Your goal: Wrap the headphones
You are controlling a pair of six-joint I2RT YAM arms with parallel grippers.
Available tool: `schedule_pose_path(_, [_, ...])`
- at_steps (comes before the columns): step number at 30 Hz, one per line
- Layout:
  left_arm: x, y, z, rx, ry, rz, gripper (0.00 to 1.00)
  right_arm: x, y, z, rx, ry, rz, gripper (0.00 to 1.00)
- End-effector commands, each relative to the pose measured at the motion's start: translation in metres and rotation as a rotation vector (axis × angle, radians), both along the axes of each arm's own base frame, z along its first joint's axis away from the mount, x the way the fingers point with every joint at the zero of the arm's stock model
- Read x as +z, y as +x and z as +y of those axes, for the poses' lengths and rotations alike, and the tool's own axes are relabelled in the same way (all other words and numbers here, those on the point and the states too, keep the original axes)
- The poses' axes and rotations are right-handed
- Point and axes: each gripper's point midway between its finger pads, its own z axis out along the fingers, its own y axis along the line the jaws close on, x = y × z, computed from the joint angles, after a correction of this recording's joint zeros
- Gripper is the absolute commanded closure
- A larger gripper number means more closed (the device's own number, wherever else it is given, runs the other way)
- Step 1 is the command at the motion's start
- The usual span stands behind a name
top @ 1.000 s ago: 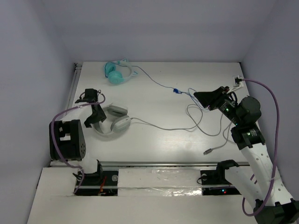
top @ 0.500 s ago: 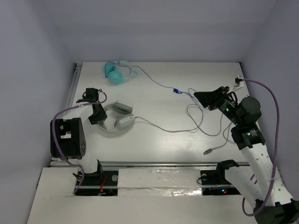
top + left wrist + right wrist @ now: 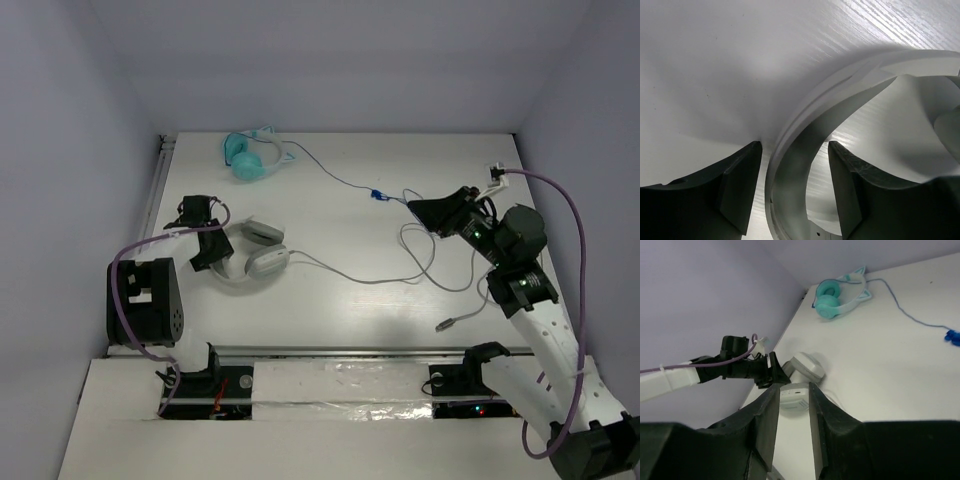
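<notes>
The headphones (image 3: 250, 257) lay flat on the table (image 3: 330, 320), ear cups to the right and the curve of the headband (image 3: 800, 135) bulging left. Everything below is placed from them.

- Left gripper (image 3: 208, 250): right at the headband side, touching or nearly so. Jaws apart, straddling the band, one finger outside the arc and one inside. A slim gap showed on either side, so it was not clamping.
- Right gripper (image 3: 425, 210): well off to the right, raised, pointing back toward the headphones. Jaws parted only narrowly, with nothing seen between them. Whether the thin cable brushed a finger I could not make out.
- Cable (image 3: 360, 280): left the nearer ear cup and ran right as one long axis. It looped loosely under the right gripper, with the plug (image 3: 447, 324) lying nearest the arm bases.
- Teal headphones (image 3: 245, 158): well behind the headphones, with their own cable trailing right toward those loops.

My read: the left arm anchors and the right gathers slack. The table's left edge sat close beyond the left gripper, with open room to the right.
</notes>
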Motion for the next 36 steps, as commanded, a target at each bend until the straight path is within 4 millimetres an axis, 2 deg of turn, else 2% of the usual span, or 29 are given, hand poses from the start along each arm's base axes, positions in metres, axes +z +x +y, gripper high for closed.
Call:
schedule_pose_path(1, [-0.003, -0.003, -0.007, -0.018, -0.032, -0.001, 0.48, 0.014, -0.004, 0.013, 0.038, 0.019, -0.067, 0.65])
schedule_pose_path(2, [-0.002, -0.002, -0.008, -0.018, -0.035, -0.006, 0.49, 0.013, -0.003, 0.013, 0.029, 0.021, -0.065, 0.76])
schedule_pose_path(4, [-0.003, 0.000, -0.013, -0.030, -0.047, -0.010, 0.56, 0.009, -0.003, 0.022, 0.055, 0.025, -0.061, 0.85])
schedule_pose_path(8, [-0.005, 0.001, -0.020, -0.056, -0.080, -0.016, 0.68, -0.007, 0.002, 0.032, 0.061, 0.021, -0.037, 0.88])
schedule_pose_path(10, [-0.003, 0.004, -0.022, -0.072, -0.088, -0.025, 0.82, -0.010, 0.005, 0.032, 0.052, 0.025, -0.038, 0.89])
schedule_pose_path(12, [0.002, 0.006, -0.021, -0.090, -0.082, -0.033, 1.00, -0.015, 0.008, 0.032, 0.047, 0.022, -0.031, 0.90])
schedule_pose_path(14, [0.014, 0.011, -0.027, -0.122, -0.092, -0.067, 1.00, -0.020, 0.009, 0.034, 0.054, 0.008, -0.020, 0.90])
schedule_pose_path(17, [0.055, 0.022, -0.044, -0.184, -0.109, -0.179, 1.00, -0.022, 0.007, 0.038, 0.077, -0.023, -0.029, 0.82])
schedule_pose_path(19, [0.104, 0.032, -0.057, -0.225, -0.116, -0.287, 1.00, -0.022, 0.005, 0.042, 0.115, -0.060, -0.060, 0.76])
schedule_pose_path(20, [0.120, 0.032, -0.069, -0.262, -0.127, -0.315, 1.00, -0.023, -0.006, 0.053, 0.199, -0.075, -0.082, 0.68])
schedule_pose_path(21, [0.141, 0.033, -0.076, -0.293, -0.136, -0.359, 1.00, -0.020, -0.006, 0.058, 0.233, -0.093, -0.147, 0.63])
schedule_pose_path(22, [0.168, 0.035, -0.082, -0.313, -0.137, -0.387, 1.00, -0.030, -0.009, 0.062, 0.273, -0.102, -0.151, 0.59])
schedule_pose_path(23, [0.181, 0.035, -0.088, -0.333, -0.144, -0.404, 1.00, -0.032, -0.017, 0.070, 0.339, -0.106, -0.161, 0.51])
schedule_pose_path(27, [0.260, 0.036, -0.108, -0.431, -0.151, -0.526, 1.00, -0.047, -0.014, 0.080, 0.404, -0.173, -0.171, 0.33])
schedule_pose_path(30, [0.289, 0.038, -0.108, -0.454, -0.137, -0.578, 1.00, -0.047, -0.015, 0.083, 0.420, -0.192, -0.176, 0.21])
schedule_pose_path(31, [0.304, 0.039, -0.110, -0.468, -0.138, -0.606, 1.00, -0.048, -0.016, 0.084, 0.430, -0.194, -0.178, 0.20])
schedule_pose_path(33, [0.313, 0.041, -0.114, -0.492, -0.146, -0.619, 1.00, -0.051, -0.021, 0.087, 0.453, -0.196, -0.182, 0.16])
schedule_pose_path(34, [0.325, 0.041, -0.119, -0.514, -0.167, -0.645, 1.00, -0.052, -0.024, 0.092, 0.472, -0.199, -0.183, 0.15])
schedule_pose_path(36, [0.335, 0.044, -0.125, -0.524, -0.198, -0.671, 1.00, -0.059, -0.022, 0.098, 0.449, -0.216, -0.162, 0.15])
